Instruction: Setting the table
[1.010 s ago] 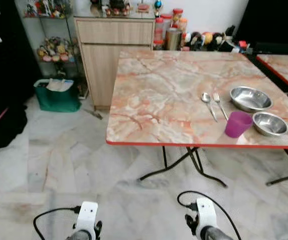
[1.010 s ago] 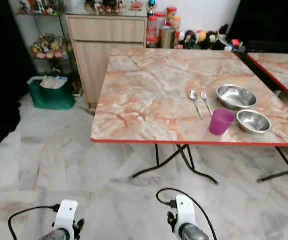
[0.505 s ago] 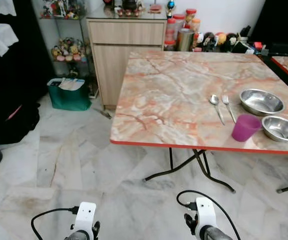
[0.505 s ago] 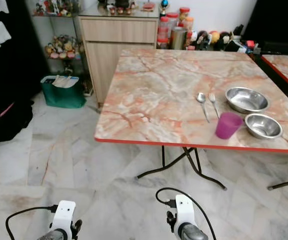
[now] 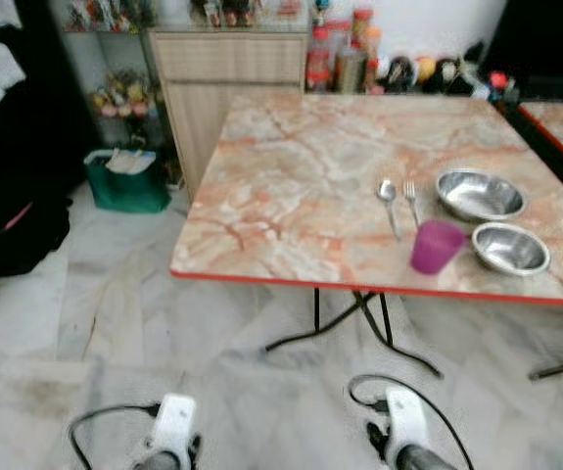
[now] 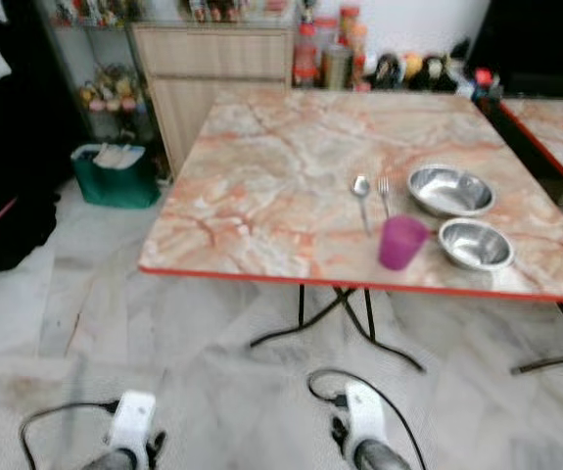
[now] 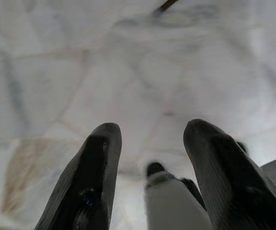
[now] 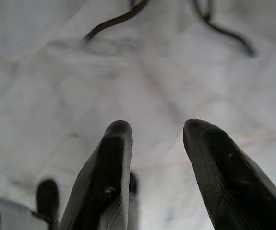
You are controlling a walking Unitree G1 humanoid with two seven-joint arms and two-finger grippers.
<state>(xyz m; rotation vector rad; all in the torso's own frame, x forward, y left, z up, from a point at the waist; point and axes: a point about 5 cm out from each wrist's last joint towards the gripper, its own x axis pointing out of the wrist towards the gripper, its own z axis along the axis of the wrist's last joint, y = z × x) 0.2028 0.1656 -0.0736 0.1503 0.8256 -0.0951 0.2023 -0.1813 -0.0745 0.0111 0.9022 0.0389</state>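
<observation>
While both arms hang low over the floor, left pincer [image 7: 150,143] and right pincer [image 8: 152,139] each spread and empty, the surface [image 5: 301,186] lies ahead; right of its middle: one spoon [image 5: 389,201], one fork [image 5: 411,201], lengthwise away, one purple cup [image 5: 436,246], two steel bowls [image 5: 480,194]; right arm nearer.

Even, soft indoor light. Head views slightly motion-blurred throughout. Marble-patterned red-edged table [image 5: 301,186] casts a faint shadow on the pale marble floor [image 5: 115,333]. Wrist views bright, foreground fingers soft.
</observation>
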